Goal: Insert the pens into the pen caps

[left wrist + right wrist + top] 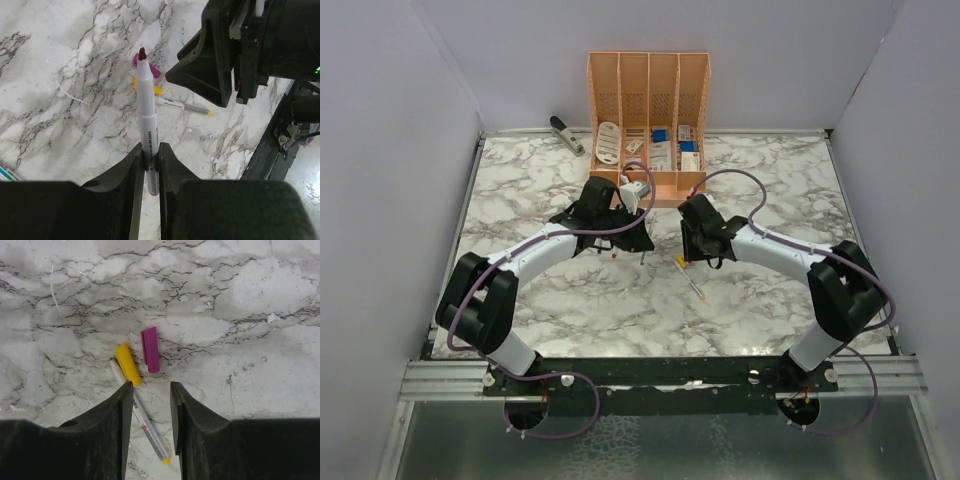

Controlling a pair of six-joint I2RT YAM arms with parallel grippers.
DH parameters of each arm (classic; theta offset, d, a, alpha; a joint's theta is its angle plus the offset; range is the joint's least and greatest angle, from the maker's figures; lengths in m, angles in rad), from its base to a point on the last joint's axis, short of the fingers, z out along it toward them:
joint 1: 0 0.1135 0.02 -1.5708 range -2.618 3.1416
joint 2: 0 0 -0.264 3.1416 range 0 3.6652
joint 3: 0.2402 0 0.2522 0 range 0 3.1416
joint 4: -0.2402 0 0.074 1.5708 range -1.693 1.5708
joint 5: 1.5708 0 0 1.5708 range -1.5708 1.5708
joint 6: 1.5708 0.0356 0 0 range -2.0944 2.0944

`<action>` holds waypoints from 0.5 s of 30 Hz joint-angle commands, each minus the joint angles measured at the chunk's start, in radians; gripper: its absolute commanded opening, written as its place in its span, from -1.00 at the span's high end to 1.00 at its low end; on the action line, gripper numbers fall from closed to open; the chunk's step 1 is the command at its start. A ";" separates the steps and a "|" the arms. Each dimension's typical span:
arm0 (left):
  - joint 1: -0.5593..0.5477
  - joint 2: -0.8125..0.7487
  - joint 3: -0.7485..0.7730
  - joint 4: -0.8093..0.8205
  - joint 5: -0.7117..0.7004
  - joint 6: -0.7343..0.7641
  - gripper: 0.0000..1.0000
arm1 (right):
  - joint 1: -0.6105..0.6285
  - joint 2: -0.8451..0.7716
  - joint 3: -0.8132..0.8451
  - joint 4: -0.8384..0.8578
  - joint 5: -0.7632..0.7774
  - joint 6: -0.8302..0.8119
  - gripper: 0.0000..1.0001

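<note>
My left gripper [151, 150] is shut on a white-grey pen [146, 105] with a dark purple tip that points away over the table. Beyond that tip lie the purple cap [156, 71] and the yellow cap [157, 89], with the yellow-ended pen [185, 106] beside them. My right gripper [151, 388] is open and empty, low above the table. Just ahead of its fingers lie the yellow cap [128, 364] and the purple cap [150, 349]; the yellow-ended pen [146, 429] runs under and between its fingers. In the top view both grippers, left [642, 252] and right [692, 258], meet mid-table, and that pen [690, 278] shows there.
A peach organizer [647, 120] with blue and white items stands at the back. A grey-black stapler [566, 134] lies at the back left. The right gripper's black body [235, 47] hangs close at the upper right of the left wrist view. White walls enclose the marble table [520, 190].
</note>
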 commanded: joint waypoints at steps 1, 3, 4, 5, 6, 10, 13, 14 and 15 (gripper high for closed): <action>0.000 0.032 0.008 0.022 0.072 0.007 1.00 | 0.001 0.053 0.042 0.028 -0.032 -0.017 0.28; 0.000 0.036 0.012 0.027 0.078 0.006 1.00 | 0.001 0.070 0.048 0.036 -0.025 -0.018 0.28; 0.001 0.038 0.012 0.029 0.080 0.005 1.00 | 0.001 0.078 0.052 0.037 -0.019 -0.019 0.28; 0.001 0.042 0.013 0.030 0.081 0.004 1.00 | 0.001 0.086 0.056 0.039 -0.013 -0.021 0.29; 0.001 0.043 0.013 0.032 0.082 0.003 1.00 | 0.001 0.093 0.061 0.039 -0.007 -0.021 0.29; 0.001 0.051 0.015 0.034 0.088 0.002 1.00 | 0.000 0.122 0.080 0.045 0.005 -0.031 0.29; 0.000 0.052 0.015 0.036 0.089 0.003 1.00 | 0.000 0.140 0.093 0.050 0.003 -0.034 0.29; 0.001 0.052 0.016 0.036 0.089 0.003 1.00 | -0.002 0.147 0.098 0.051 0.004 -0.034 0.29; 0.001 0.053 0.017 0.036 0.089 0.003 1.00 | -0.003 0.152 0.100 0.051 0.004 -0.035 0.29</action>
